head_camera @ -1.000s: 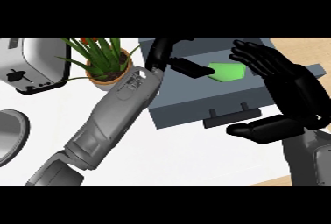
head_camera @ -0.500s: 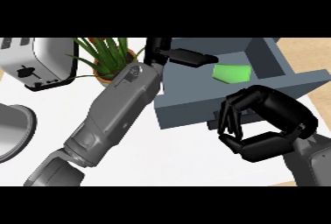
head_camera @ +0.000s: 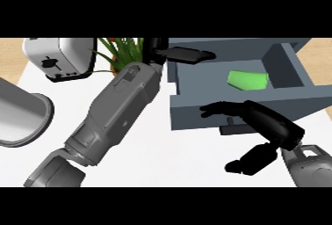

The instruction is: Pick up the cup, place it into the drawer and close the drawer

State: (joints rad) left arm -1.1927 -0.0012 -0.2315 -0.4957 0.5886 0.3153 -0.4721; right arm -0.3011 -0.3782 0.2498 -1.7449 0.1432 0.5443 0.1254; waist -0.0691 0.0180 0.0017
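While the green cup (head_camera: 248,80) lies inside the open grey drawer (head_camera: 194,114), near its right wall, the right hand (head_camera: 272,125) rests outside against the drawer's front. Its fingers (head_camera: 224,108) are stretched out and released, grasping nothing, with the front wall between them and the cup. The left hand (head_camera: 185,53) reaches over the drawer's rear left corner, fingers straight, apart from the cup. White worktop (head_camera: 156,149) shows before the drawer; a toaster (head_camera: 62,57) and a potted plant (head_camera: 120,48) stand at the far left.
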